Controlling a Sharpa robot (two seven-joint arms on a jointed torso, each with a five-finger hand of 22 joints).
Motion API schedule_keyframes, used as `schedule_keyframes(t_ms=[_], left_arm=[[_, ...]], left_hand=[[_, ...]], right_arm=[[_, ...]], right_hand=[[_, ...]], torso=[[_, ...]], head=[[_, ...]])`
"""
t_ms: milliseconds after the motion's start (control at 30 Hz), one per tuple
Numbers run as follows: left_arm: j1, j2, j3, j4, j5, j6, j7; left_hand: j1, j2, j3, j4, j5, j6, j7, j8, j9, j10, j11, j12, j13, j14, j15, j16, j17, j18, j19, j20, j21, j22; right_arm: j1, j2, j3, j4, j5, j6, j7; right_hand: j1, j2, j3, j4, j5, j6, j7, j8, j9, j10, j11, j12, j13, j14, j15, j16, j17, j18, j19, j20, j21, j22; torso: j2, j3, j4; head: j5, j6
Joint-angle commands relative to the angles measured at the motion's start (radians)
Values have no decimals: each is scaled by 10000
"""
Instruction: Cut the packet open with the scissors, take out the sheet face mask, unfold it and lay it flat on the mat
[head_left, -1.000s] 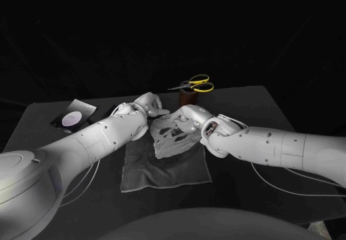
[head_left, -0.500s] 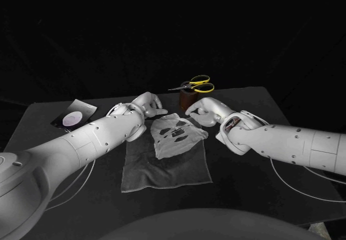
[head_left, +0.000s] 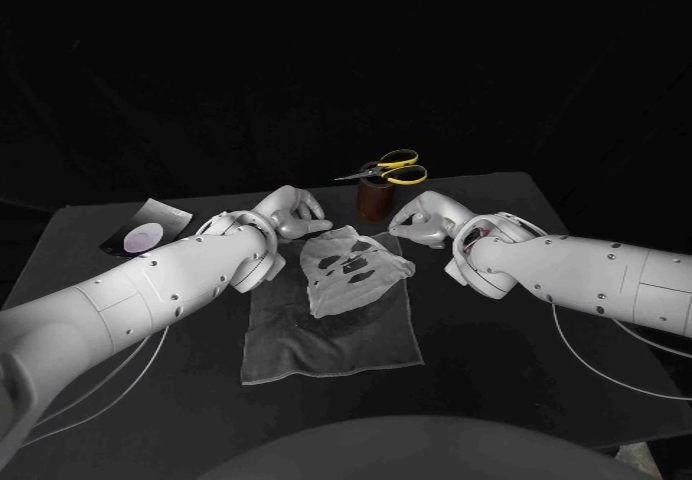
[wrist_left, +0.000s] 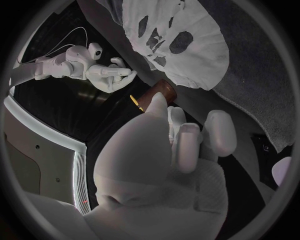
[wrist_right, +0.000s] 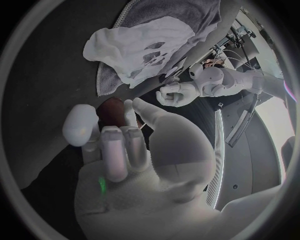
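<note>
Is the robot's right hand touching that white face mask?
Apart. The right wrist view shows a plain gap between the right hand and the sheet face mask, with nothing held in the fingers; the head view shows the same gap.

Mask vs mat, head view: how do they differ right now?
Colour: the sheet face mask is pale; the mat is darker grey.
Surface: the mask has dark eye and mouth cutouts and looks wrinkled; the mat is plain, without holes.
Size: the mask is smaller and covers only the mat's far part, lying askew to its edges.
Shared: both are thin sheets lying on the black table.
</note>
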Motion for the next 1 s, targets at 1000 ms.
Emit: schedule_keyframes(t_ms=[1000], left_arm=[[-117,-1350,-4,1820,512,114,426]], left_hand=[[292,-16,493,-7,-28,206,90,-363,-481,361,94,111,334,171,115,-10,676,93,84,125,43,62]], right_arm=[[131,1447,-2,-1371,-359,922,-1310]], right_hand=[[289,-311,-504,3,-184,-671,183,20,-7,1059,72,34,2628,1041,22,34,2625,81,36,53,-113,1151]], torso=[[12,-8,-26]], head=[[-83,-2]])
